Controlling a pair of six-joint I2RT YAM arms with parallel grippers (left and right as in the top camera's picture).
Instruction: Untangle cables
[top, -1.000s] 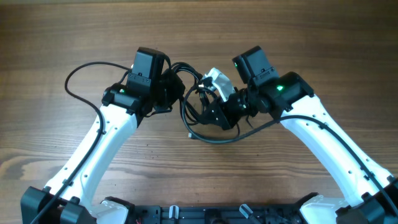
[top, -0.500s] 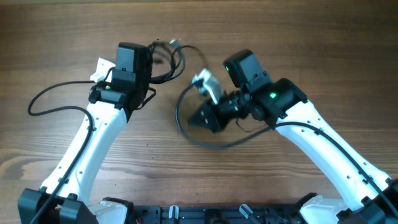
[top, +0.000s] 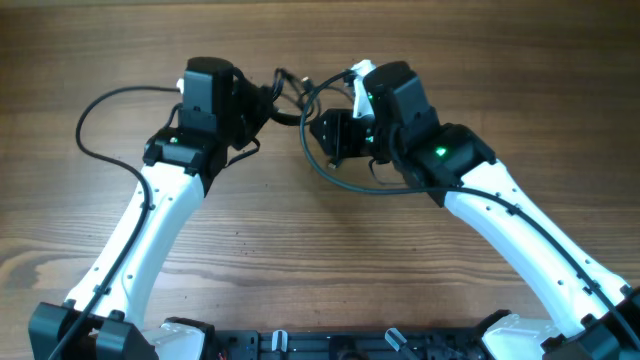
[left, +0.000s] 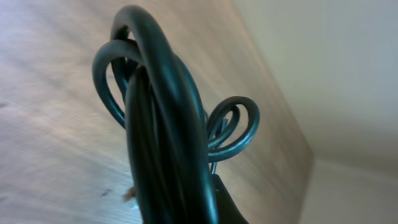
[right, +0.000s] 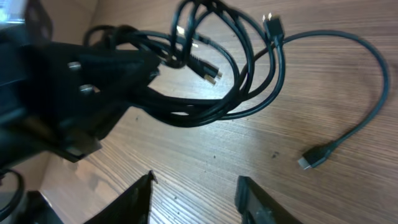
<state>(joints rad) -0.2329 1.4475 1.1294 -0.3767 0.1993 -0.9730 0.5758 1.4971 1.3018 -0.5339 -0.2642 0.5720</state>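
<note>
The cables (top: 290, 92) are thin black cords in a tangled bundle, lifted off the table between the two arms. My left gripper (top: 262, 100) is shut on the bundle. In the left wrist view the cords (left: 168, 137) fill the frame close up, with small loops sticking out. In the right wrist view the left gripper (right: 68, 87) holds the bundle (right: 211, 102) at upper left, and one cord trails down to a plug (right: 311, 160) hanging above the wood. My right gripper (right: 196, 193) is open and empty, just below the bundle; in the overhead view it (top: 320, 130) is right of the bundle.
A loose cord end hangs above the wooden table (top: 320, 260) under the right gripper. The left arm's own thick black wire (top: 88, 125) arcs out at far left. A small white piece (top: 360, 78) shows by the right wrist.
The left gripper has moved the bundle up and slightly left. The right gripper has moved to the far side of the table, close to the bundle again.
</note>
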